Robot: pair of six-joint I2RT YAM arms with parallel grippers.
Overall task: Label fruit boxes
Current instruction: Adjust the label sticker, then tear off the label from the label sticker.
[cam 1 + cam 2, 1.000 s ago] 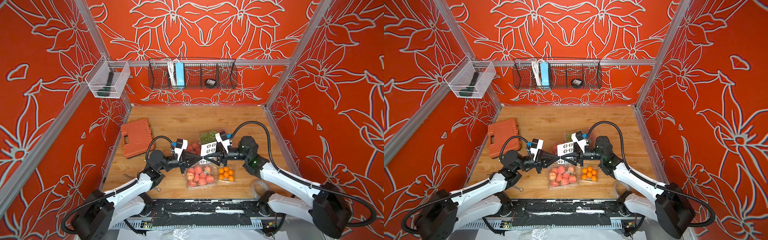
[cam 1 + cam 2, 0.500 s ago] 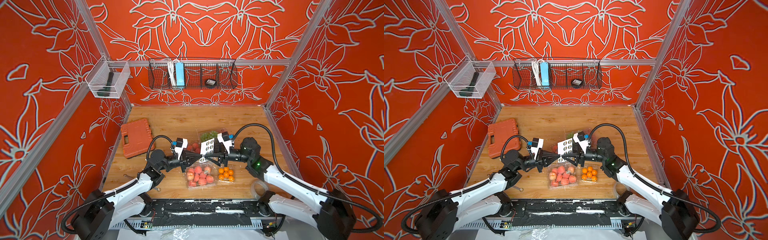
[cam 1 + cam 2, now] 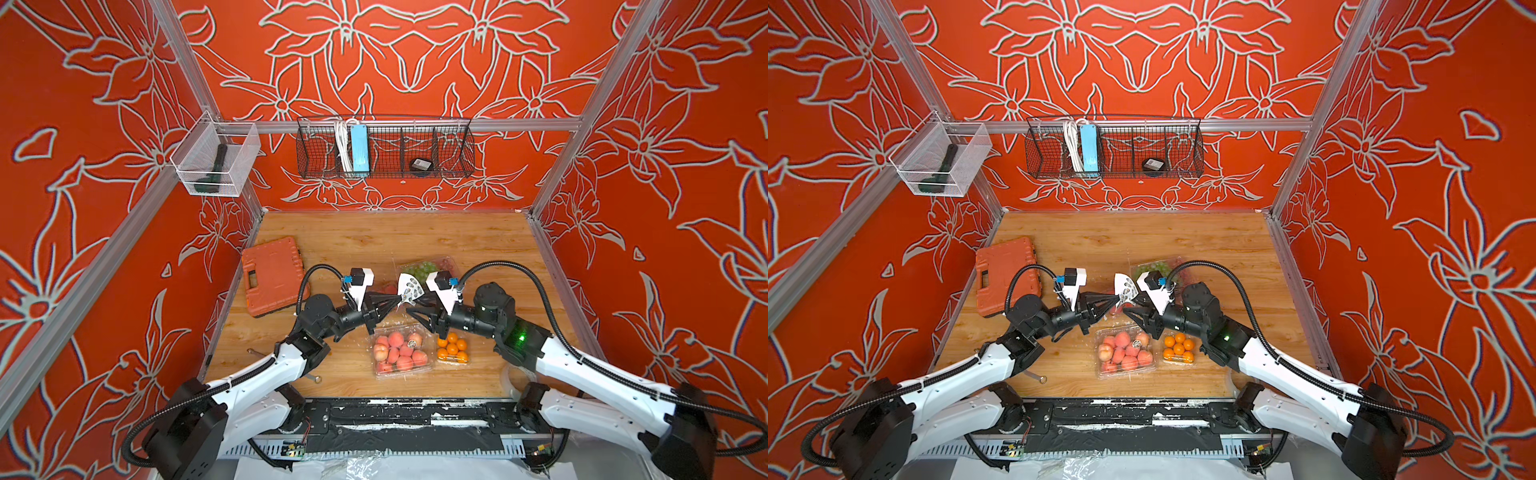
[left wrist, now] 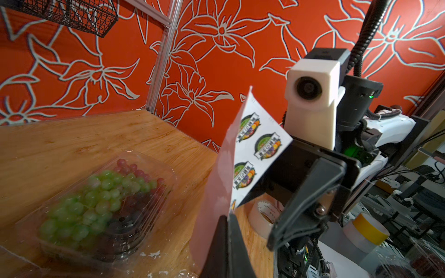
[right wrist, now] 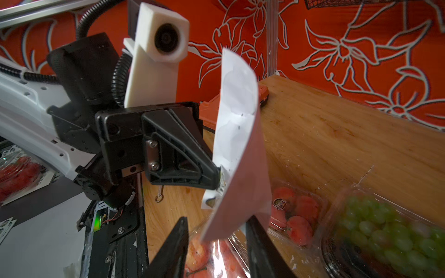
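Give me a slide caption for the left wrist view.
Left pincer grips the sticker sheet upright near the grape punnet.

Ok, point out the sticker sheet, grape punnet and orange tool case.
sticker sheet (image 4: 258, 145): left wrist view, printed face.
grape punnet (image 4: 103, 192): left wrist view, clear lid.
orange tool case (image 3: 272, 270): in a top view, lid.

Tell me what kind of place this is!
Probably a robot practice booth, not a shop: a left arm and a right arm are mounted at a wooden table, red flowered panels on metal rails wall it in, and a box of peaches sits there.
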